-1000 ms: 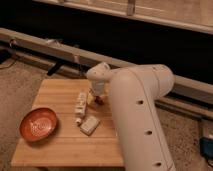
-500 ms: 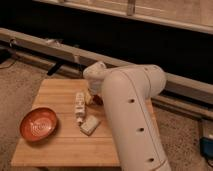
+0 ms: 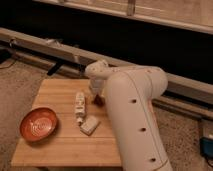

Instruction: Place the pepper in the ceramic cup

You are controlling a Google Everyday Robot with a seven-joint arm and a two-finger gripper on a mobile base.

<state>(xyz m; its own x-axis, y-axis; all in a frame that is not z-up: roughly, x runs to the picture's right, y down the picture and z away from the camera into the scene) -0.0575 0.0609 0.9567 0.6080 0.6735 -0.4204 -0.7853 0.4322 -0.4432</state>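
While the arm (image 3: 135,120) is bent low over the far right part of the wooden surface (image 3: 60,150), the gripper (image 3: 96,94) is seen down near the boards, just to the right of the white bottle (image 3: 79,106) and largely hidden behind the wrist. A small dark reddish shape, taken to be the pepper (image 3: 99,100), is seen right at the gripper, on or just above the surface. Whether it is clasped cannot be told, but the gripper is closing. The ceramic cup (image 3: 90,125) is not seen; a small pale block is found just beside the bottle's near end, apart from the pepper. The orange bowl (image 3: 39,124) is set well to the left. The task is judged to be at its grasping stage: the pepper is not yet lifted clear, and the carry to the cup and the release into it are left to be done.
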